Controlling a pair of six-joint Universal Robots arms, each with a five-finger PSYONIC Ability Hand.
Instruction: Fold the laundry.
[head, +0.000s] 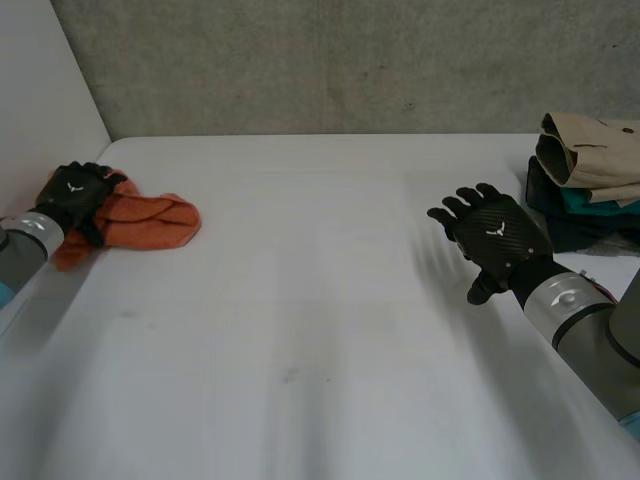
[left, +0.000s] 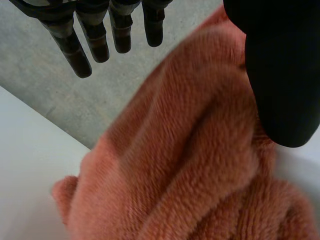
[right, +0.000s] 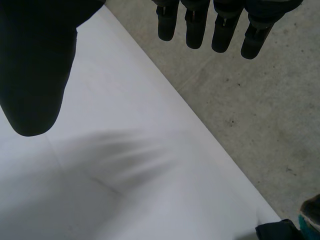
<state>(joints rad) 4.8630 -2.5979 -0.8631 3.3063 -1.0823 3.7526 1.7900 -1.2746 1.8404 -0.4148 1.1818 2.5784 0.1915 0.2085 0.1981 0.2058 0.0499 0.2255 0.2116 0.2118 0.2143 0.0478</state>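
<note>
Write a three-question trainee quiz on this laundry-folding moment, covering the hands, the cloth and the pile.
1. True or false: the crumpled orange terry towel lies folded flat in the middle of the white table.
2. The left hand is: A) on the towel B) on the clothes stack C) at the table's middle.
3. Fill in: the right hand, fingers straight, is beside a stack of folded clothes topped by a ____ garment.
Key: 1 false; 2 A; 3 beige.
</note>
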